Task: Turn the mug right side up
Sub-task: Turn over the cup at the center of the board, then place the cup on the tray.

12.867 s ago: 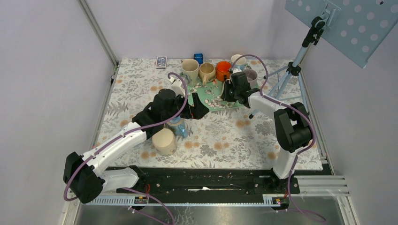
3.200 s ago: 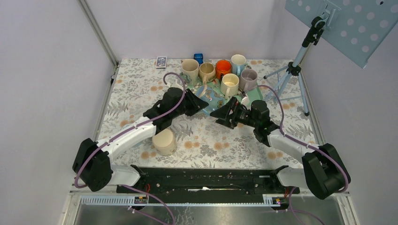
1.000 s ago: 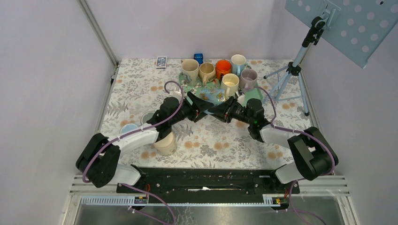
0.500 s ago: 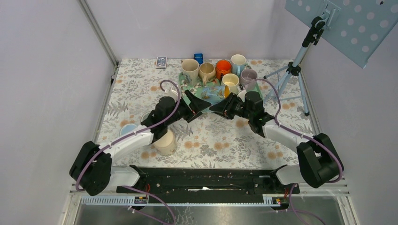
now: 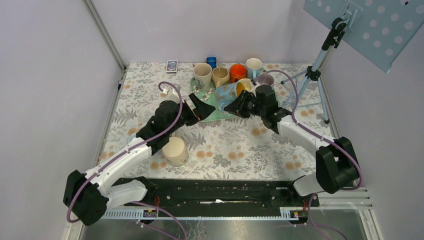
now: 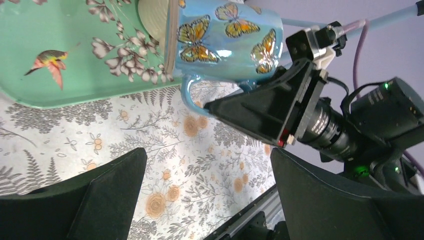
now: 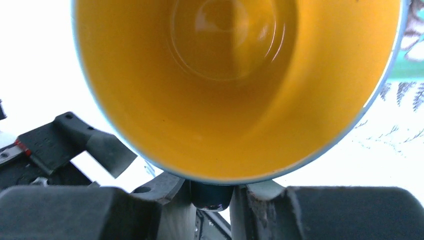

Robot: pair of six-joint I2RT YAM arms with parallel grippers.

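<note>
The blue butterfly mug (image 5: 226, 93) with a yellow inside is held in the air over the green tray (image 5: 212, 114), tilted on its side with its mouth toward the right wrist. My right gripper (image 5: 236, 105) is shut on the mug's handle. The right wrist view looks straight into the mug (image 7: 235, 75), with the right gripper (image 7: 211, 197) clamping the light-blue handle below the rim. My left gripper (image 5: 200, 107) is open and empty, just left of the mug. In the left wrist view (image 6: 210, 200) it faces the mug (image 6: 225, 30) and tray (image 6: 75, 60).
Several upright mugs stand at the back of the tray: beige (image 5: 202, 72), tan (image 5: 220, 75), orange (image 5: 238, 72), white (image 5: 254, 64), purple (image 5: 265, 79). An upside-down beige mug (image 5: 175, 151) sits near the left arm. A tripod (image 5: 312, 74) stands at the back right.
The right gripper has lifted the butterfly mug up and back over the tray, tipping it. The left gripper has drawn back to the left, away from the mug.
</note>
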